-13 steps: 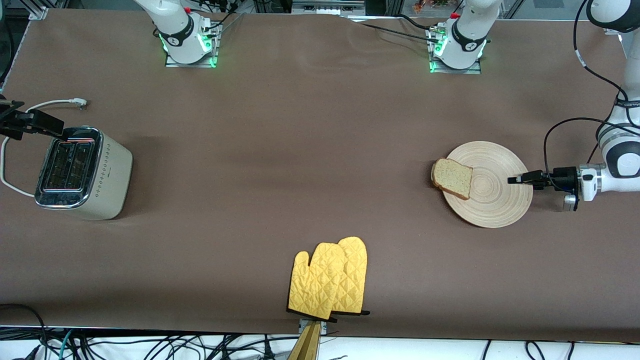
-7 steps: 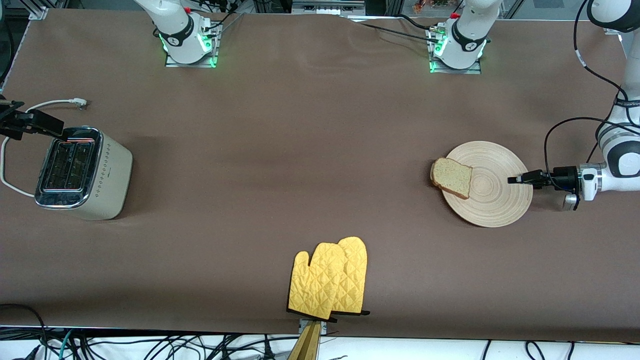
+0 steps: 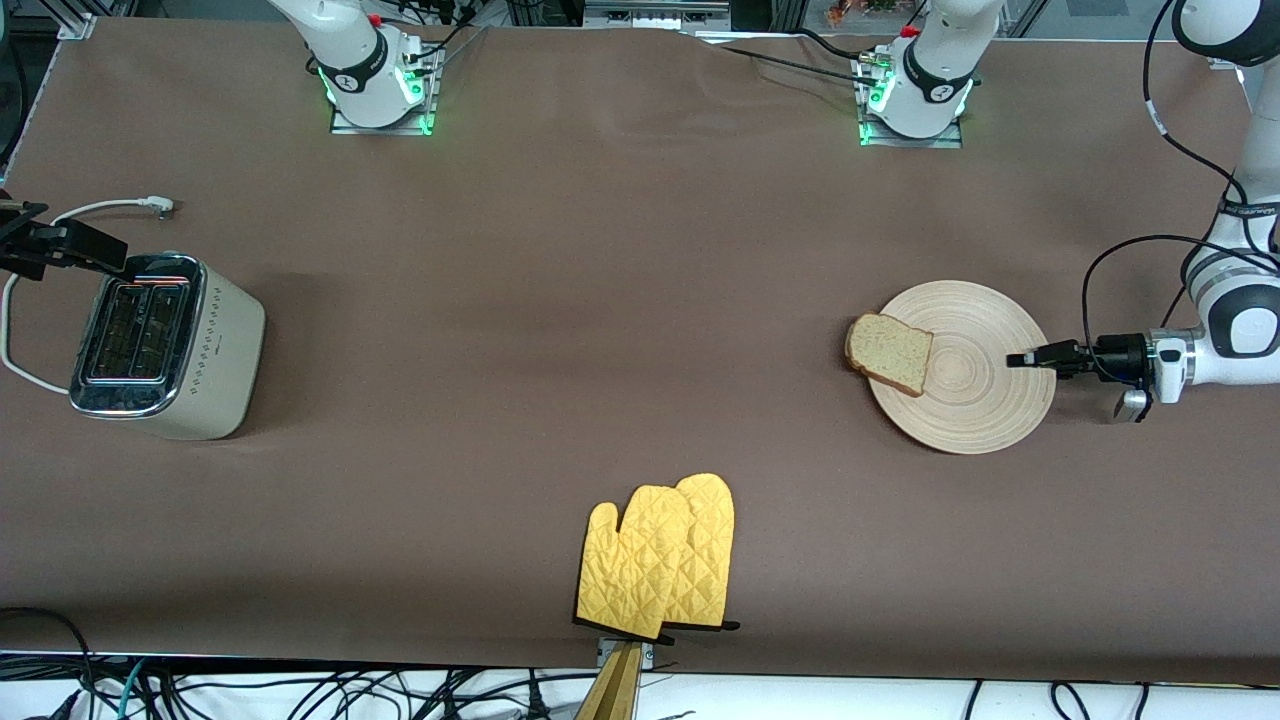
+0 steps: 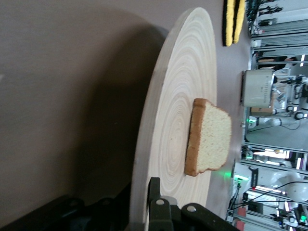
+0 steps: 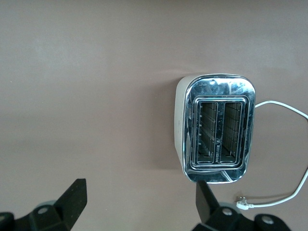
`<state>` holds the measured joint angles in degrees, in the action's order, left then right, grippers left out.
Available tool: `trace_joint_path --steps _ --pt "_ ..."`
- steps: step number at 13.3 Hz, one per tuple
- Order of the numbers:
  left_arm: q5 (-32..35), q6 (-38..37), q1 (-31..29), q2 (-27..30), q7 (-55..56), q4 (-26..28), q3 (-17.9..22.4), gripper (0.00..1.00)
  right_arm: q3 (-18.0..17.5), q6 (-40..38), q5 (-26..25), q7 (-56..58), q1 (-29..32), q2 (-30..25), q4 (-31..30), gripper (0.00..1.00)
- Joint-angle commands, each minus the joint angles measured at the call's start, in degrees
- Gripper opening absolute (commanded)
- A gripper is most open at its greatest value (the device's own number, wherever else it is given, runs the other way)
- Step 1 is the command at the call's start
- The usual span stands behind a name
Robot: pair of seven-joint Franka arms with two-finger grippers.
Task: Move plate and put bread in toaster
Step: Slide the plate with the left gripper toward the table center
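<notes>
I note the plate [image 3: 985,400] is pale wood, matt, with fine turned ring grooves. The bread [image 3: 889,354] looks porous and speckled, its crust darker. The toaster [image 3: 165,350] has a mirror-bright chrome top and satin cream sides. The table [image 3: 600,300] wears matt brown covering; the mitts [image 3: 660,555] are quilted yellow cloth.

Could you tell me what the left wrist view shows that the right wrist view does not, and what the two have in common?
Only the left wrist view shows the plate with the bread lying on it, the left tool shut on the plate's rim, and the yellow oven mitts farther off.

Only the right wrist view shows the toaster's two empty slots from above, its white power cord, and the right tool open above the table.

Both show the toaster and the brown table.
</notes>
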<state>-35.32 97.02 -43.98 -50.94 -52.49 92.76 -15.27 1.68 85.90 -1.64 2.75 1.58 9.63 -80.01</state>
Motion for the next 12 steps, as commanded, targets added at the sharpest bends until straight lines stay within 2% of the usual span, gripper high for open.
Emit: trace_joint_path --steps 1,7,12 --pt "-4.21 -2.01 0.82 0.14 -0.86 0.32 -0.55 0.00 -0.09 -0.47 0.93 0.68 0.53 0.74 1.61 1.00" --pt "-8.00 -2.80 4.33 0.14 1.41 0.32 -1.69 0.00 -0.01 -0.47 0.93 0.68 0.62 0.74 1.61 1.00" --pt "-16.77 -0.80 13.11 0.75 3.09 2.07 -1.52 0.00 -0.01 -0.47 0.93 0.68 0.62 0.74 1.61 1.00"
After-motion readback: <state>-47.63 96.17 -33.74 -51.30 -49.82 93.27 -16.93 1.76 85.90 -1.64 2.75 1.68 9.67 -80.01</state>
